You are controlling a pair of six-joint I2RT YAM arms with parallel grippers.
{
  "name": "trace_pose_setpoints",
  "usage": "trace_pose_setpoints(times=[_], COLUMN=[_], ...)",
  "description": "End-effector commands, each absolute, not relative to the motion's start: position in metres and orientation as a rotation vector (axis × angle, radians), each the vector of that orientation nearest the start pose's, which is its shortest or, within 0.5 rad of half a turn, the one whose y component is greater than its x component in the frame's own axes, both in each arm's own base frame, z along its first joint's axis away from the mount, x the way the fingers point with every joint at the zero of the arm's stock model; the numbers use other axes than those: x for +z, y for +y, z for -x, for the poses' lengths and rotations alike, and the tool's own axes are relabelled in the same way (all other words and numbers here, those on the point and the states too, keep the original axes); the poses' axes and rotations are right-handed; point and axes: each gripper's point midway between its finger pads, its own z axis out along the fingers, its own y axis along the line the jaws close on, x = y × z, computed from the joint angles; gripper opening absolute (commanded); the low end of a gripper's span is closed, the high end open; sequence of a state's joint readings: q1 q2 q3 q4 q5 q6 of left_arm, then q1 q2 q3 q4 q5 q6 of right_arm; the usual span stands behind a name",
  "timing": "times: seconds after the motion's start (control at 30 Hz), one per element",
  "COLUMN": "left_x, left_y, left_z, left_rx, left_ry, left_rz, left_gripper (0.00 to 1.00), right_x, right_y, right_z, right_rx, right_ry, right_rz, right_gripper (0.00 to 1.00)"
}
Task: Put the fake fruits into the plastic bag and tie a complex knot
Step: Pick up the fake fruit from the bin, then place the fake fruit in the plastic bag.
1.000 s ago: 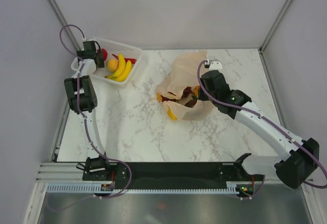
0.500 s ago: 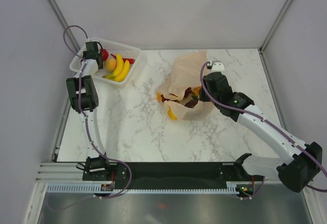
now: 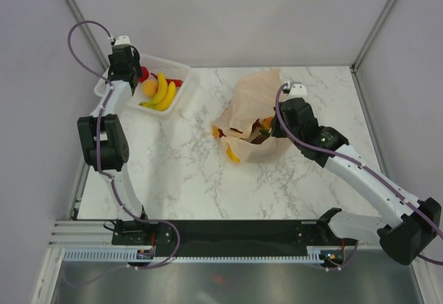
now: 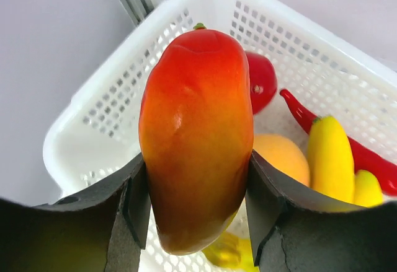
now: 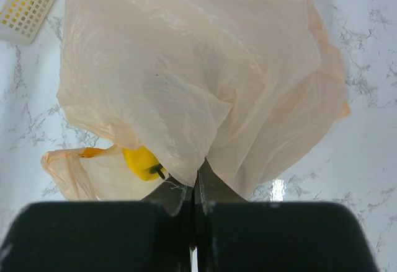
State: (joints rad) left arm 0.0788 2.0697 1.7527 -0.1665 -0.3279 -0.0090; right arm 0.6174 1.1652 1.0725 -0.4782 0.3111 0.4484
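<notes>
Left claw (image 4: 197, 188) clasped around a mango (image 4: 195, 111), right claw (image 5: 195, 188) tight on the plastic bag (image 5: 186, 67), white marble table (image 3: 180, 172), grey walls (image 3: 228, 13).

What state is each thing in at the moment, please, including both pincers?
Left pincer: shut on the mango.
Mango: held above the basket.
Basket: holding bananas, an apple, a peach and a chili.
Right pincer: shut on the plastic bag.
Plastic bag: untied, edge pinched up, fruit inside.
</notes>
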Motion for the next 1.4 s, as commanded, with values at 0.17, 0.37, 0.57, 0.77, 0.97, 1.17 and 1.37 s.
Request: trace_pose_setpoints(times=[0.17,0.37,0.57,0.77,0.97,1.17,1.37], left_x=[0.226,0.243,0.250,0.253,0.213,0.222,0.197], left_y=[0.058,-0.035,-0.150,-0.226,-0.263,-0.346,-0.382], left_z=[-0.526,-0.465,-0.388,-0.325,-0.313,-0.250,-0.251], left_rx=[-0.021,-0.412,-0.594,-0.781,-0.829,-0.925,-0.941], left_ry=[1.818,1.717,1.695,1.612,1.717,1.410,1.464], left_rz=[0.490,0.412,0.088,-0.236,-0.322,-1.001,-1.102], left_gripper=[0.27,0.27,0.27,0.27,0.27,0.26,0.26], right_x=[0.241,0.235,0.229,0.228,0.229,0.231,0.233], right_y=[0.177,0.190,0.201,0.205,0.205,0.200,0.196], right_z=[-0.312,-0.315,-0.314,-0.311,-0.305,-0.300,-0.297], right_rx=[0.338,0.376,0.409,0.431,0.447,0.435,0.430], right_ry=[2.085,2.110,2.139,2.145,2.146,2.142,2.142], right_rz=[-0.008,0.036,0.112,0.146,0.168,0.183,0.173], right_gripper=[0.00,0.00,0.00,0.00,0.00,0.00,0.00])
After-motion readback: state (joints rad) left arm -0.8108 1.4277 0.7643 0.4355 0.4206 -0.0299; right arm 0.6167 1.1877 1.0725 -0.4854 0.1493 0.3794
